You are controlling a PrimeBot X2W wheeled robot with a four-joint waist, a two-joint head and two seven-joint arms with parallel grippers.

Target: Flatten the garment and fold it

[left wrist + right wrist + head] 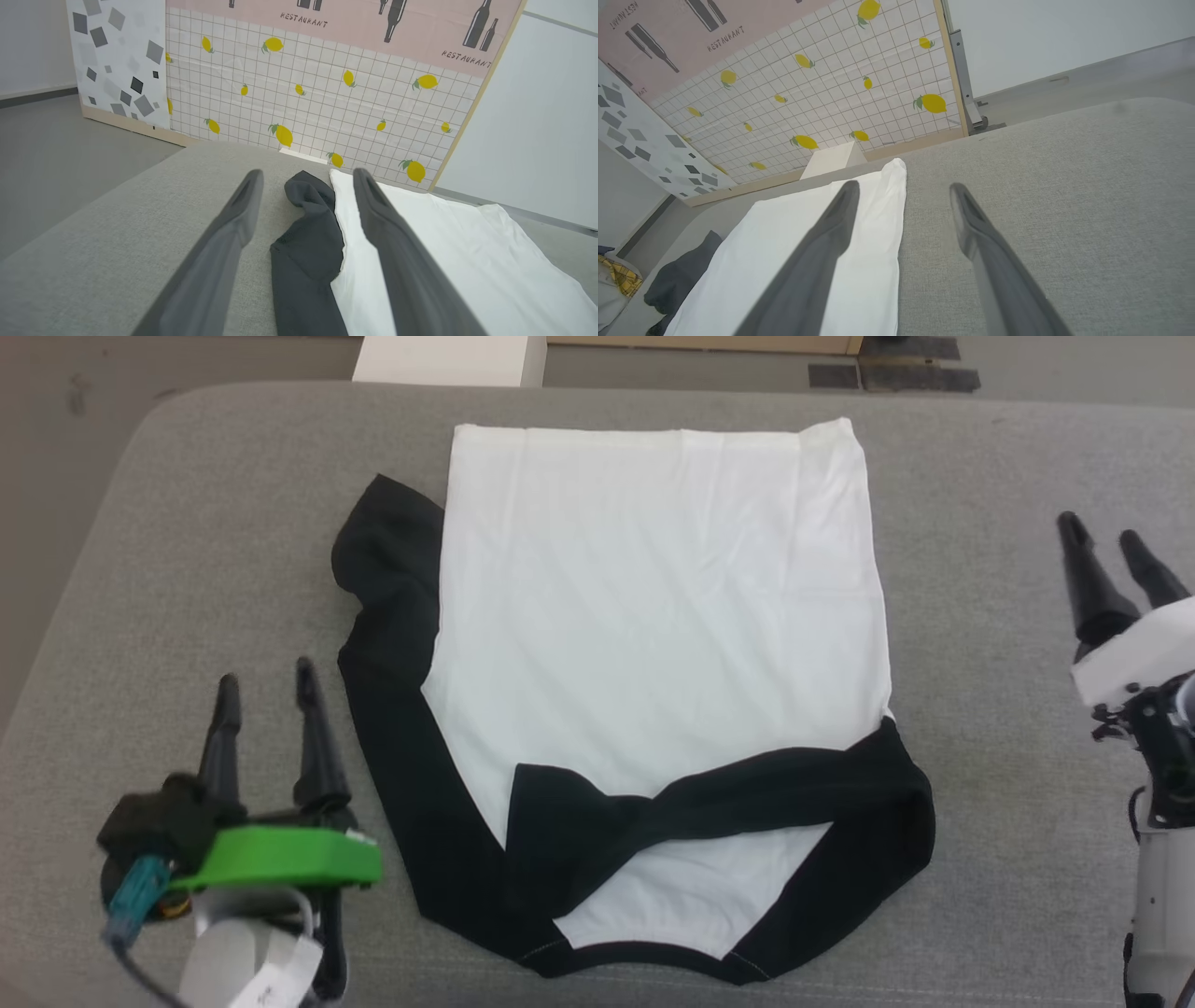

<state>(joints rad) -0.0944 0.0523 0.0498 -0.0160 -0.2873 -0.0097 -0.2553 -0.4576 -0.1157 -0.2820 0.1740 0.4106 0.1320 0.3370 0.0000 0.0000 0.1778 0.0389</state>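
Closest to the head camera, the left end effector [265, 674] hangs well above the grey fabric-covered tabletop [140, 569]. Its two long dark fingers are spread with nothing between them, and a bright green plastic bracket [280, 854] sits across its wrist. Just to the right of those fingers lies the soft cloth raglan shirt [653, 616] with a white body, black sleeves and a black-trimmed neckline, spread flat between the two end effectors. One black sleeve [387, 644] runs alongside the left end effector, rumpled at its far end. In the left wrist view the left end effector [308, 173] points along that sleeve [306, 252], one finger over bare tabletop, the other over the shirt's white body [444, 242]. The opposite sleeve [747, 793] is folded across the chest, reaching from the right end effector's side toward the left one. The neckline [653, 957] sits at the shirt's near edge and the hem at the far one. The right end effector [1100, 528] stands well to the right of the shirt, released and empty. Its own wrist view shows the right end effector [904, 185] with one finger over the shirt's white edge [878, 242] and the other over bare grey fabric (whether either touches cannot be told). Beyond its fingertips are a cream box [831, 158] and a white tiled panel printed with yellow lemons [859, 93].
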